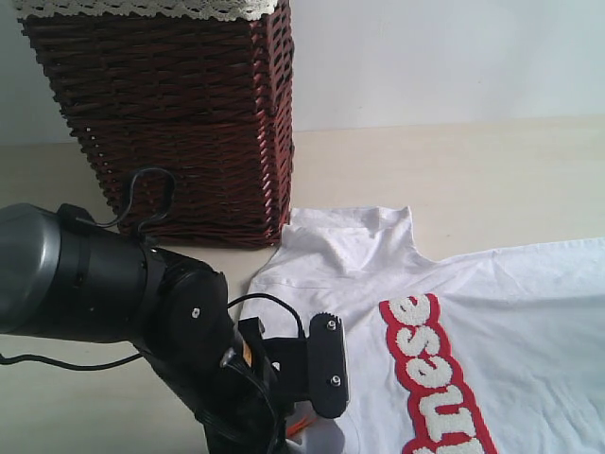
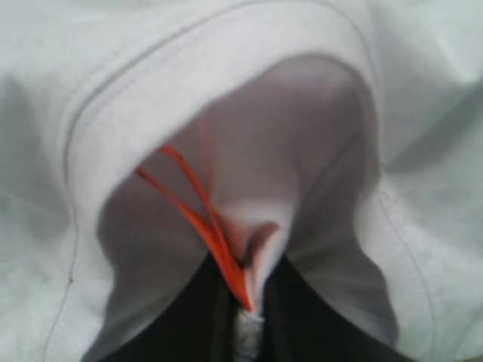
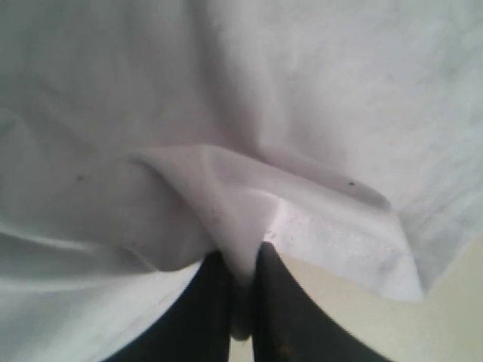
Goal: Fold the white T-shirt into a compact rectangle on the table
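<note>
Desk (image 1: 454,170): pale cream top that carries everything and runs back to a white wall at 12 o'clock in the exterior view.
White T-shirt (image 1: 529,312): spread on the desk from the centre of the exterior view out to 3 and 5 o'clock, running off the frame there. It lies mostly flat with soft creases.
Flap (image 1: 364,227): a part of the shirt at its 12 o'clock edge, rumpled and pointing toward the basket.
Lettering (image 1: 435,378): fuzzy white letters edged in red, in a band from the centre toward 5 o'clock. Only "nese" is readable.
Left arm (image 1: 95,274): dark and bulky, coming in from 9 o'clock and ending at the shirt's edge near 6 o'clock, with black cables looping over it.
Left gripper (image 2: 247,317): jaws closed tight, pinching white shirt fabric together with the orange tag (image 2: 204,219) inside a rounded, seamed opening of the shirt.
Right gripper (image 3: 241,302): outside the exterior view. Its jaws are closed on a raised fold of the shirt near a hemmed corner, with bare desk just beside it.
Wicker basket (image 1: 180,123): dark brown, upright at 11 o'clock, near the shirt, with white lace edging (image 1: 142,8) on its rim.
</note>
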Action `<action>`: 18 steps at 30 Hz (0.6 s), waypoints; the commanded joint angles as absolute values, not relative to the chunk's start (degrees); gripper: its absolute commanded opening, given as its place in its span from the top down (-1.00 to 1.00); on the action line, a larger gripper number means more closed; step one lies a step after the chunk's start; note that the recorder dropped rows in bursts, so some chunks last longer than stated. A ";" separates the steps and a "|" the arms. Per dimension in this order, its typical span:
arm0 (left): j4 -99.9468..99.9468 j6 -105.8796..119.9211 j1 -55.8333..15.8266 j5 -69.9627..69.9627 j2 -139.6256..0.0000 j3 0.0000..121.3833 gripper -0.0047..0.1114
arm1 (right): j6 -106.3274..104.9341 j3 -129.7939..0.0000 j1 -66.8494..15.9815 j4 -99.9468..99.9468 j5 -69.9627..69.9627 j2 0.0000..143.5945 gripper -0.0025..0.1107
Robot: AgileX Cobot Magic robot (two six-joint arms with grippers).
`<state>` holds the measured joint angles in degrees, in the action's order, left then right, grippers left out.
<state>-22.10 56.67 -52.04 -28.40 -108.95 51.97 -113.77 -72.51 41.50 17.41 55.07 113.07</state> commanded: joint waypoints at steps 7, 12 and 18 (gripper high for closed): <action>-21.76 56.59 -52.09 -27.61 -114.02 50.60 0.92 | -112.48 -72.32 41.65 18.49 56.00 112.28 0.96; -19.83 58.08 -52.09 -31.06 -114.02 50.71 0.92 | -112.49 -72.32 41.65 18.49 57.05 112.28 0.96; -17.97 57.84 -52.09 -31.48 -113.92 50.84 0.92 | -112.35 -72.32 41.65 20.31 57.05 112.28 0.96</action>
